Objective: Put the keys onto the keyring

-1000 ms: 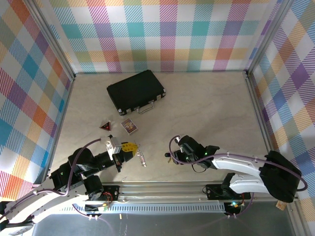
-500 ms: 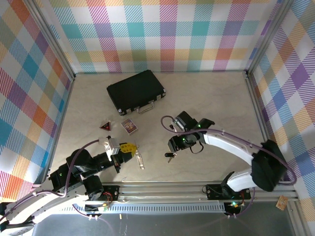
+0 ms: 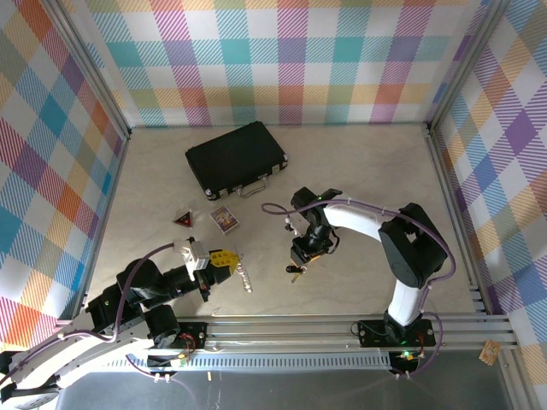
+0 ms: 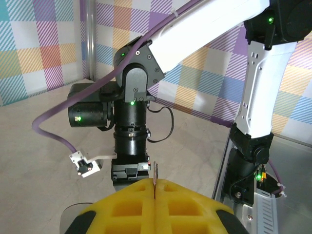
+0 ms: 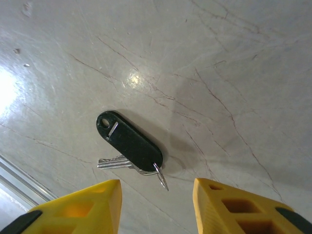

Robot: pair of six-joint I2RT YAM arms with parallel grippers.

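Your top cam looked down over the whole table point(image 3: 367, 179). Left wrist faced the right arm point(image 4: 130, 97); right wrist sat close above the key point(image 5: 129, 141), also in top.

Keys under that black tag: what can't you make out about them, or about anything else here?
- Keys, right wrist view: the black tag lies over them, so their number stays unclear.
- Metal sliver, left wrist view: the shut left fingers hide all but its edge; what it is cannot be told.
- Top view: keys and tag are too small to make out in detail.
- Right fingers, right wrist view: all but the tips cut off by the bottom edge.
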